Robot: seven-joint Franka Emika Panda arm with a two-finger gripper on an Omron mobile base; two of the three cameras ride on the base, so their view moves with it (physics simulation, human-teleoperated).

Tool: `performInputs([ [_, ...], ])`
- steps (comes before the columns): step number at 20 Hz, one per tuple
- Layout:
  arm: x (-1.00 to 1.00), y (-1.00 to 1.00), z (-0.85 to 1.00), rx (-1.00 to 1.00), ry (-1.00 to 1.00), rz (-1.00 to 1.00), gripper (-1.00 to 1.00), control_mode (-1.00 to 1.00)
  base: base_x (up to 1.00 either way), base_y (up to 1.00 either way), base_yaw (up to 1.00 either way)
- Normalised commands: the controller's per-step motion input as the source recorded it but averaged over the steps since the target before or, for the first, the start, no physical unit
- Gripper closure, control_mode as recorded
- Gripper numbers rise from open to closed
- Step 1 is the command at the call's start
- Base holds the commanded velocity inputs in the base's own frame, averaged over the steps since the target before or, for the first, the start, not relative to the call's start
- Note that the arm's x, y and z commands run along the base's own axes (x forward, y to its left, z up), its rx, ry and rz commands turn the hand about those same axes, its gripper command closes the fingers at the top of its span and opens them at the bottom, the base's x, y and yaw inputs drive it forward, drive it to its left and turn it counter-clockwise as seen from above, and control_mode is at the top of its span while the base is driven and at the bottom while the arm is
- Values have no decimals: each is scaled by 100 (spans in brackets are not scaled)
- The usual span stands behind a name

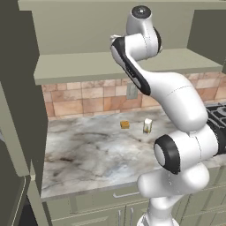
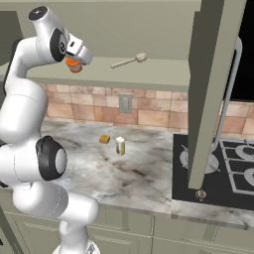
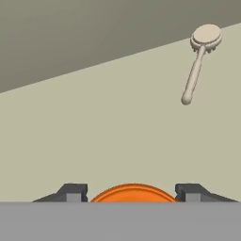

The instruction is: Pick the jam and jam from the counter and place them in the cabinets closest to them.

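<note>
My gripper [image 2: 74,60] is raised to the open upper cabinet's shelf [image 2: 149,74] and is shut on an orange jam [image 2: 75,65] jar. In the hand view the jam's round orange top [image 3: 133,195] sits between the two dark fingertips [image 3: 75,192], over the pale shelf floor [image 3: 108,136]. I cannot tell whether the jar touches the shelf. On the marbled counter [image 1: 88,150] below stand a small orange-brown item [image 1: 125,125] and a pale carton [image 1: 148,126], also seen in the right base view as the orange-brown item [image 2: 104,139] and the carton [image 2: 120,146].
A wooden brush [image 3: 197,61] lies on the same shelf, to the right of the gripper [image 2: 129,60]. An open cabinet door [image 2: 213,89] hangs in front of the black stove [image 2: 233,168]. Another open door [image 1: 17,110] stands at the left.
</note>
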Motion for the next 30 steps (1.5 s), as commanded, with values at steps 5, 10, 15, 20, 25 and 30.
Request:
performInputs([
  [5,9,0,-1,0,0,0,100,-100,0,0,0],
  [10,2,0,0,0,0,0,100,-100,0,0,0],
  [15,0,0,0,0,0,0,100,-100,0,0,0],
  [20,13,0,0,0,0,0,100,-100,0,0,0],
  [25,4,0,0,0,0,0,100,-100,0,0,0],
  [30,0,0,0,0,0,0,-100,-100,0,0,0],
])
